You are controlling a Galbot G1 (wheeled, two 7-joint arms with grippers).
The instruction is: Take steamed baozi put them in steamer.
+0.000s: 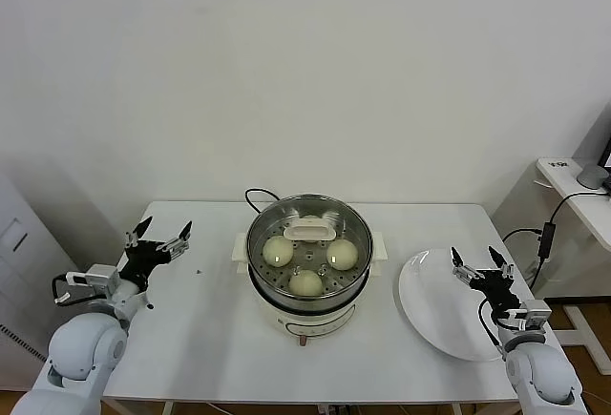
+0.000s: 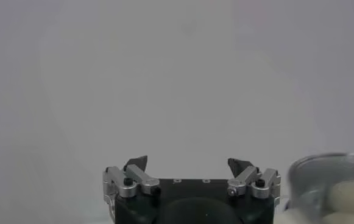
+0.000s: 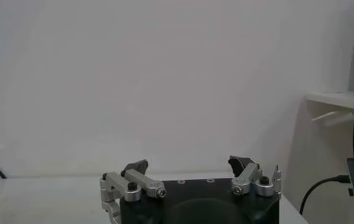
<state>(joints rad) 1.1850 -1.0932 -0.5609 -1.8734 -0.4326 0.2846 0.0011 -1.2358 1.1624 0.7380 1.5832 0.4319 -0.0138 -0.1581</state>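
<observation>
White wall stood behind the white table [image 1: 200, 320], and we looked down on the steamer [image 1: 307, 243] at the table's middle, its steel basket seated on the cream cooker base, black cord [image 1: 256, 196] trailing behind. Three steamed baozi [image 1: 305, 282] lay on the perforated floor, set in a loose triangle and spaced apart. A cream handle [image 1: 307, 231] lay across the back of the basket; we took it for a glass lid's handle, though we could not tell whether the lid was seated or merely resting there. On our right the white plate [image 1: 430, 315] lay bare, well apart from the steamer.

Our left gripper [image 1: 158, 239] hovered over the table's left part, fingers spread wide and holding nothing. Our right gripper [image 1: 482, 269] hung above the plate's far edge, fingers likewise apart and empty.

We judged the loading as done or nearly so: no bun remained on the plate. A fourth bun, if any, was not visible to us. Any next move would call only for keeping both arms clear.
</observation>
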